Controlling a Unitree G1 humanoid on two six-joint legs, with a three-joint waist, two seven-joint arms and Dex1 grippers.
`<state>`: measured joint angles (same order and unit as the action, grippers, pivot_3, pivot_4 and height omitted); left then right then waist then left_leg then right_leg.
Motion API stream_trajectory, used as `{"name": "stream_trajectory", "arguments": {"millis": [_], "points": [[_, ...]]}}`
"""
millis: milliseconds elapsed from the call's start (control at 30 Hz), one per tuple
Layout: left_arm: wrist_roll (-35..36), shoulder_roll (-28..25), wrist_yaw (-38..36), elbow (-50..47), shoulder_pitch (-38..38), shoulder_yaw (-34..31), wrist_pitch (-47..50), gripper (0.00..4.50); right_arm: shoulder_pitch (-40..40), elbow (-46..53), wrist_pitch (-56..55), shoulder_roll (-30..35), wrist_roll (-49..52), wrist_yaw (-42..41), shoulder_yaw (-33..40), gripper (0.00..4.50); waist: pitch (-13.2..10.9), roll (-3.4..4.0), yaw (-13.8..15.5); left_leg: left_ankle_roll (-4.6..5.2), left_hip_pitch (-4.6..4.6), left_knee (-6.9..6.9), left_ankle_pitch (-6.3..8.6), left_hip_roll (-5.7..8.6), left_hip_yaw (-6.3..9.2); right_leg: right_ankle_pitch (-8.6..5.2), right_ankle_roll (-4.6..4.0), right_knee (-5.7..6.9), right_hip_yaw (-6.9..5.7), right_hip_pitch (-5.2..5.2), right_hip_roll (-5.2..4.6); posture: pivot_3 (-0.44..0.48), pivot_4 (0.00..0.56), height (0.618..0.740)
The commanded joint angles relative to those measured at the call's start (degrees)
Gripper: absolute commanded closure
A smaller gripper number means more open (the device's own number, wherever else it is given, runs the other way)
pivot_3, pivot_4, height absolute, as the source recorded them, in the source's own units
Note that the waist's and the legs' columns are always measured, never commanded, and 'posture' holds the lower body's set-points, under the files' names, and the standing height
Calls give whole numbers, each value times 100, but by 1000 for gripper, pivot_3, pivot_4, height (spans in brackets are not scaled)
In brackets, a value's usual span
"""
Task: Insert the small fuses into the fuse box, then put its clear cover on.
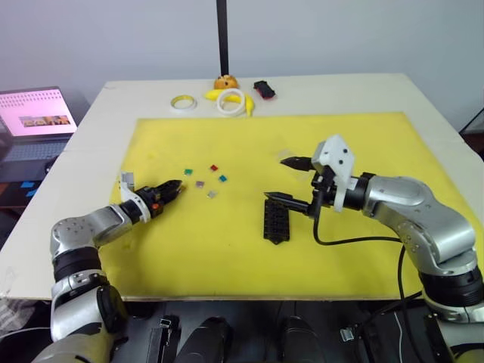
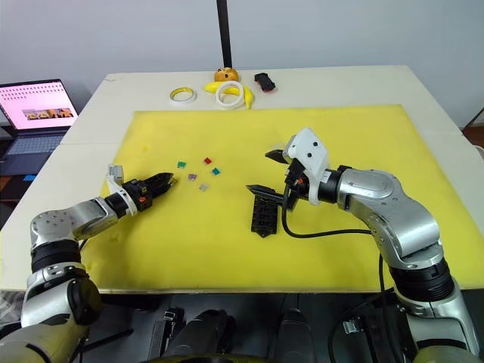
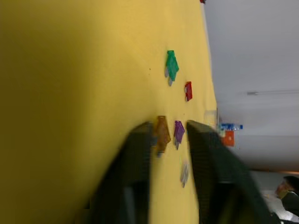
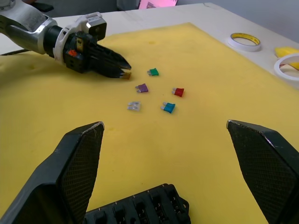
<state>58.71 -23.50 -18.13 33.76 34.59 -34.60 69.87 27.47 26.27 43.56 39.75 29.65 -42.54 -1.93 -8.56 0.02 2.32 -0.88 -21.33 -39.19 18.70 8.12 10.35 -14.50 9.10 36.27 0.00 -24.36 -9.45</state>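
Note:
The black fuse box lies on the yellow mat, right of centre. My right gripper hovers just above it, wide open and empty. Green, red, teal, purple and grey small fuses lie scattered on the mat left of the box. My left gripper lies low along the mat, slightly open, with an orange fuse between its fingertips, against one finger. The clear cover shows faintly on the mat just beyond the right gripper.
At the table's far edge are a yellow tape ring, a white ring, a yellow banana-like object and a black-and-red gadget. A black pole rises behind them. A laptop sits off the table's left.

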Motion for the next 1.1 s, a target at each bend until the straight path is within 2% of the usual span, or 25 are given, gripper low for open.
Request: {"name": "stream_trajectory", "arguments": {"millis": [33,133,267,333,567,800,933,1100], "points": [[-292,58,-19,276,-91,151,-59,3332,82,192,0,41,72,10,154,0,0,1,0,0,0,0,0,-1,0,0,0,0,0,0,0,0,150,740],[-513,13,-102,255,-140,314,-133,3332,88,193,14,43,83,14,163,0,1,2,2,-1,1,0,0,-1,0,0,0,0,-1,0,1,0,150,740],[-619,16,-11,324,-110,275,-275,4442,101,210,43,56,108,15,182,0,20,32,5,-1,3,0,-1,-1,0,0,0,0,0,3,1,0,150,740],[-574,-21,-4,291,-73,211,-259,4442,117,225,81,59,151,20,212,0,32,52,-10,-2,6,1,-1,-2,-1,0,0,0,0,5,1,0,150,740],[-93,-277,-35,-347,-25,-173,271,4442,13,361,277,65,424,62,457,0,31,50,-38,-5,1,5,-3,-8,-2,0,0,5,0,-7,5,0,150,740],[998,-292,124,-1379,314,-629,1197,4442,-180,558,837,-101,1209,352,1035,0,-7,-14,-151,-5,-18,8,-3,-8,11,0,0,4,-4,-21,6,0,150,740],[1718,-26,172,-2078,655,-384,1624,4442,-126,544,1356,-575,2120,941,1460,0,-11,-19,-157,-5,-19,8,-2,-8,12,0,0,1,-4,-20,5,0,150,740],[2329,597,462,-2309,1079,-87,1414,4442,218,241,1898,-1483,3497,2233,1802,0,-11,-19,-173,-5,-17,8,-3,-8,9,0,0,0,-3,-19,4,0,150,740]]}}
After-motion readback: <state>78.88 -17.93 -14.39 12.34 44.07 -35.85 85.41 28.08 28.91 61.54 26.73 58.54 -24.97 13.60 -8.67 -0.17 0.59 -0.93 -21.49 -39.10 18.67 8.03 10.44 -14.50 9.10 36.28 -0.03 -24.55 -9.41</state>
